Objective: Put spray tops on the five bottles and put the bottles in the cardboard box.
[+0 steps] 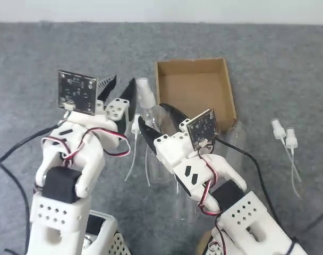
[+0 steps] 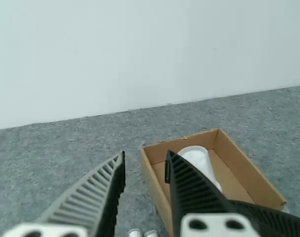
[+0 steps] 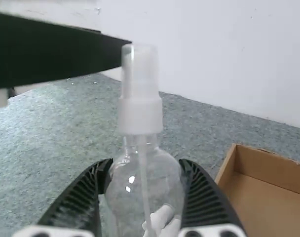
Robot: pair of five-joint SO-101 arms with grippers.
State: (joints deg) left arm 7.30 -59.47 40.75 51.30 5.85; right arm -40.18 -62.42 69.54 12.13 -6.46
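Clear bottle with a white spray top fitted on its neck sits between the fingers of the right tool, which is clamped on the bottle's body while the spray top stands free above the fingers. It is held just beside the cardboard box, outside the wall that faces the left arm. The left tool is near the spray top on the other side, its fingers partly open with nothing between them. A loose spray top with its tube lies on the grey surface between the two arms. A second bottle lies beside the box's opposite wall, and two more spray tops lie well beyond it.
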